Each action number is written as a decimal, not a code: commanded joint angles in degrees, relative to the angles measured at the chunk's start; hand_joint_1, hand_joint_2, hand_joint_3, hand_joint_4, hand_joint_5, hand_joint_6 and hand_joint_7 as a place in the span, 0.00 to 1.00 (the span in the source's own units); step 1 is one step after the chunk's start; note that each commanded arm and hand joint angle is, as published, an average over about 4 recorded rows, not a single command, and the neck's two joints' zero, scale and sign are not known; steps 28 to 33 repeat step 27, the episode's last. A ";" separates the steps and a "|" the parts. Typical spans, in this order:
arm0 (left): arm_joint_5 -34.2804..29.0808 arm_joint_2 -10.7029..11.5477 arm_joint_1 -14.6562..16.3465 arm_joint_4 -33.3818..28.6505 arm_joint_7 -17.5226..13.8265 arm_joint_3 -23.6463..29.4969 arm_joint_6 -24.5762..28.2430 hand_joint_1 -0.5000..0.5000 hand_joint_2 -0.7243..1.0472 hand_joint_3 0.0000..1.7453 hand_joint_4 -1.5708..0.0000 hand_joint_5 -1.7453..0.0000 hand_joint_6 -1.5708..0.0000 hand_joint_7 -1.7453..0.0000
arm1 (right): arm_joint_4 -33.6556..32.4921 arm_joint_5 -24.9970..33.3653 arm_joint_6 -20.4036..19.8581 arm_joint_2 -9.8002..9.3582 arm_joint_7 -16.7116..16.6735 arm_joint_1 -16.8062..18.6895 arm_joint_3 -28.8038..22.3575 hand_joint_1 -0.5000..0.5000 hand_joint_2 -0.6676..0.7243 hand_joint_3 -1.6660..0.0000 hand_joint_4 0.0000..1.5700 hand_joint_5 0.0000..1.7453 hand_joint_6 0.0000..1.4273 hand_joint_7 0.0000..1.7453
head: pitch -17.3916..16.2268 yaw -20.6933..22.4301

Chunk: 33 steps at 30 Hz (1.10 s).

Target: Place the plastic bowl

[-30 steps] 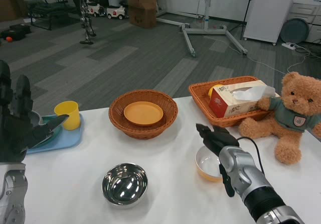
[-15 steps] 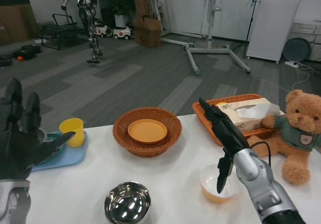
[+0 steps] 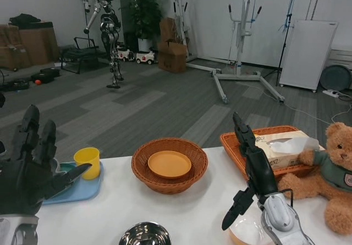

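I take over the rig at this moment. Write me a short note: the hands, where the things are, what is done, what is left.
Right hand: open, raised above the plastic bowl, holding nothing.
Left hand: open, raised near the blue tray, holding nothing.
The bowl stands on the table at the bottom edge, in front of the tissue basket.
Done: the bowl appears placed.
Left: probably only to draw back the right hand.

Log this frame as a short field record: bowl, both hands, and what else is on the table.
plastic bowl: on the table at the bottom edge, partly cut off, below the right hand
right hand: raised above the bowl, fingers spread, holding nothing
left hand: lifted at left, fingers apart, empty
round basket: centre, orange plate inside
blue tray: left, yellow cup on it
far right: teddy bear
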 commanded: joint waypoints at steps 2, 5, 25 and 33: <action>-0.45 -0.17 0.25 0.20 -0.05 0.12 -0.45 0.04 0.75 0.00 1.00 1.00 1.00 1.00 | 1.05 1.68 -3.26 -0.20 -3.69 -0.79 0.63 0.04 0.91 1.00 0.00 0.00 0.00 0.00 | 0.73 0.28; -0.45 -0.14 0.40 0.22 -0.12 0.14 -0.45 0.04 0.75 0.00 1.00 1.00 1.00 1.00 | 1.31 2.10 -5.36 -0.39 -6.28 -0.86 0.92 0.04 0.91 1.00 0.00 0.00 0.00 0.00 | 0.74 0.29; -0.45 -0.56 1.08 1.34 -0.14 -0.49 -1.50 0.03 0.75 0.00 1.00 1.00 1.00 1.00 | 0.96 3.31 -3.78 -1.65 -7.99 -2.81 1.20 0.04 0.86 1.00 0.00 0.00 0.00 0.00 | 2.24 0.27; -0.45 -0.56 1.13 1.43 -0.14 -0.54 -1.50 0.04 0.75 0.00 1.00 1.00 1.00 1.00 | 1.05 3.63 -3.78 -1.60 -7.99 -2.81 1.29 0.04 0.86 1.00 0.00 0.00 0.00 0.00 | 2.27 0.12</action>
